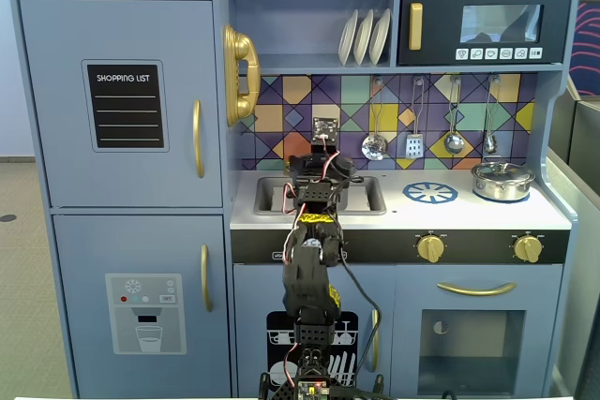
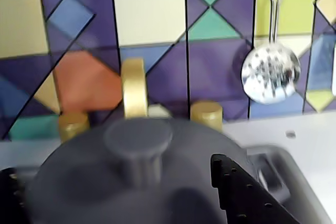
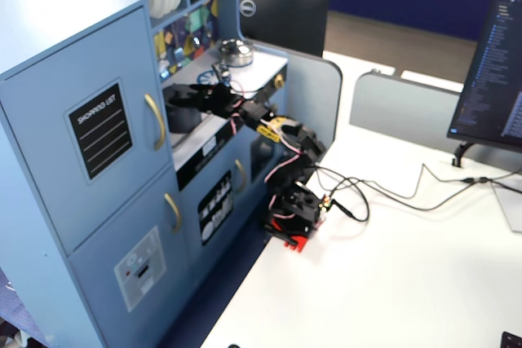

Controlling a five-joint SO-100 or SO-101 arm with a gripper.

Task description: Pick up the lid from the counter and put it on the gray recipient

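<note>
At the sink of the toy kitchen, we see the arm reaching up from the table edge, its gripper over the basin in a fixed view. From the wrist view, the lid fills the lower frame: a matte dark-gray dome with a round central knob. One black finger lies against the lid's right side, and a second dark edge shows at the lower left corner. We cannot tell from these views whether the fingers are clamped on the lid or merely beside it.

The gray pot itself is hidden. In a fixed view we make out only a dark mass under the gripper at the sink, and we cannot tell whether the lid already sits on the pot.

Behind the lid in the wrist view stand a gold faucet and 2 gold taps, one left and one right, against the colored tile backsplash. A perforated silver ladle hangs on the wall to the right.

In a fixed view, the silver pot with its own lid sits on the right burner, well apart from the sink, and the blue burner between them is bare. 3 white plates stand in the upper shelf. Cables run from the arm's base across the white table.
</note>
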